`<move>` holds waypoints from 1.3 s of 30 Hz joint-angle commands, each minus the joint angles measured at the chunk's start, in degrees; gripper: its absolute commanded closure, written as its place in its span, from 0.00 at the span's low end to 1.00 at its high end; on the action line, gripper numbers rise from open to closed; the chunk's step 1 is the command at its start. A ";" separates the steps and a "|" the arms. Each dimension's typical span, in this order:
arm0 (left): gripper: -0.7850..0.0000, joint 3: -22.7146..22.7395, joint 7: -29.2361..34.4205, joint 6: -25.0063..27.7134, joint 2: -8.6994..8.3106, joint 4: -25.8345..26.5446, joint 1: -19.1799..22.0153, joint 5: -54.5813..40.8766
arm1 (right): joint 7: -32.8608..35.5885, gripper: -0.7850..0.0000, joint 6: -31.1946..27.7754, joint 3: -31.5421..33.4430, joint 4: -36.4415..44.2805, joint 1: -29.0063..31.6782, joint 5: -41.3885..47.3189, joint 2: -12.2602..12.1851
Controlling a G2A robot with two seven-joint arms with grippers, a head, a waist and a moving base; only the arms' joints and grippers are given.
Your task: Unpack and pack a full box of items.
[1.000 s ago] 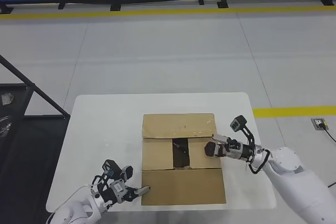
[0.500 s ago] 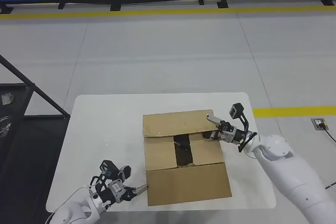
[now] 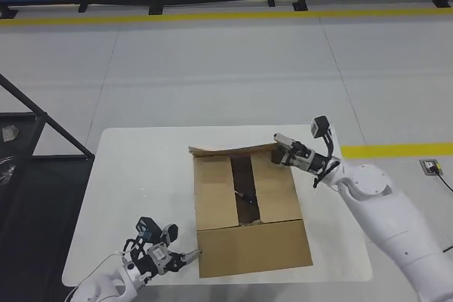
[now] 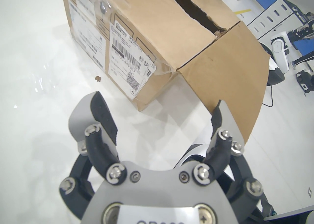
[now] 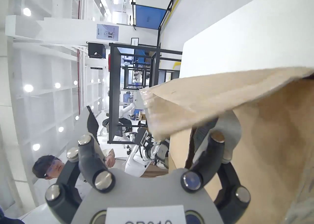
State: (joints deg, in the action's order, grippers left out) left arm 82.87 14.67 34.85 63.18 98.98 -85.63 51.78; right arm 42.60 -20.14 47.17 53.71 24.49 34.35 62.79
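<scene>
Left gripper (image 3: 177, 260) (image 4: 159, 103) is low over the table (image 3: 136, 174) at the near left corner of the box (image 3: 275, 204) (image 4: 147, 26), its pincer wide with nothing between. 1 fingertip (image 4: 219, 109) sits right at the edge of the near flap (image 3: 253, 249) (image 4: 228, 68); touching or not, I cannot tell. A brown scrap (image 4: 98, 78) lies on the table just beside the box's labelled side.

The box stands mid-table, its 2 inner flaps (image 3: 213, 189) flat with a dark gap (image 3: 245, 185) running between them. The near flap is folded out toward the robot.

Across to the far right corner: right gripper (image 3: 278, 153) (image 5: 159, 114) is spread wide too. 1 finger (image 5: 224, 127) is tucked under the far flap (image 3: 230, 149) (image 5: 208, 92), which is tilted up off the box top.
</scene>
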 commanded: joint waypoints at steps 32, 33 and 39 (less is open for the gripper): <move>0.00 -7.58 -4.87 -11.75 1.41 -2.21 1.68 1.78 | -17.92 0.00 -7.74 -9.23 -27.80 -13.12 -21.66 12.32; 0.00 -7.65 -4.90 -11.82 1.43 -2.26 1.74 1.79 | -17.85 0.00 -8.03 -9.19 -28.52 -13.27 -21.71 12.57; 0.00 -7.44 -4.83 -12.57 1.47 -2.11 1.97 1.71 | -14.70 0.00 -10.00 -8.44 -31.77 -14.07 -21.13 13.56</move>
State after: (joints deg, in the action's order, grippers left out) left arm 75.30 9.80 22.45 64.65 96.83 -83.71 53.52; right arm 26.82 -29.89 38.58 22.47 10.58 13.10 76.24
